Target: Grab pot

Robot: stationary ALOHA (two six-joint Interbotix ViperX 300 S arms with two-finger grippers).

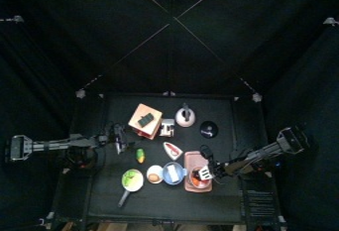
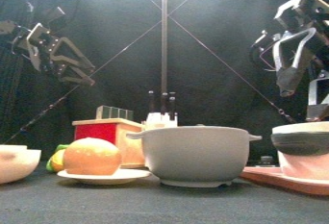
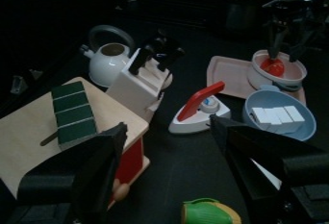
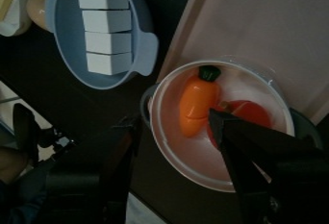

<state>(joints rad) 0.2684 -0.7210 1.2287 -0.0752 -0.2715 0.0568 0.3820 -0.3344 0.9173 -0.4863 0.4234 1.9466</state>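
Observation:
The pot [image 2: 193, 154] is grey-blue with two side handles and holds white cubes. It stands at the table's front middle [image 1: 172, 173] and shows in the left wrist view [image 3: 276, 117] and the right wrist view [image 4: 103, 26]. My right gripper [image 4: 193, 161] is open and empty, directly above a white bowl [image 4: 244, 161] with a carrot [image 4: 193, 103] on a pink tray [image 4: 257, 26], beside the pot. It hangs high at the right [image 2: 290, 50] [image 1: 219, 169]. My left gripper [image 3: 180, 165] is open and empty, raised at the table's left [image 1: 117, 138] [image 2: 64, 64].
A wooden box with red sides [image 1: 146, 116], a white kettle [image 3: 110, 60], a knife block [image 3: 144, 84] and a red-handled iron [image 3: 199, 112] stand behind the pot. A bread roll on a plate [image 2: 92, 158] and a green fruit [image 1: 131, 180] lie left of it.

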